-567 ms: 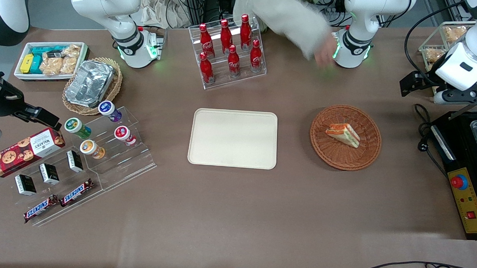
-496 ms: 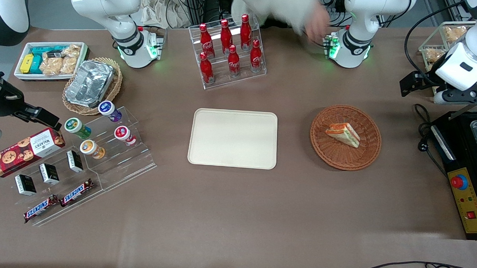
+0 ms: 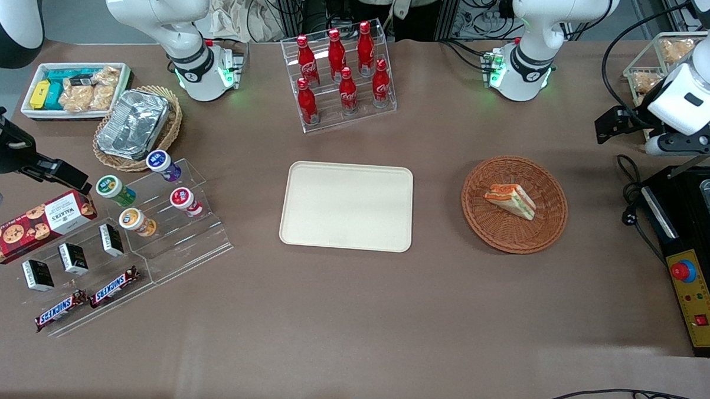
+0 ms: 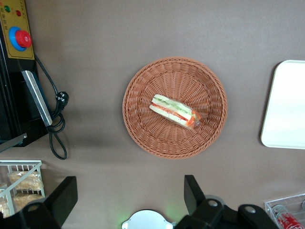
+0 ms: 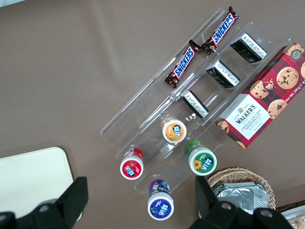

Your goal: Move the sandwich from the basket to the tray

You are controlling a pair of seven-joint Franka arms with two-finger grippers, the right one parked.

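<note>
With the person's arm now withdrawn from over the table, the gripper (image 4: 128, 198) hangs spread and empty high above the basket (image 3: 547, 230), where the sandwich (image 3: 510, 200) lies, so the tray (image 3: 346, 206) awaits it.

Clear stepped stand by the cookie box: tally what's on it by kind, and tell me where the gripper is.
Cups: 4
Small black boxes: 3
Chocolate bars: 2
Total: 9
The gripper hangs open above the table, over the basket.
</note>
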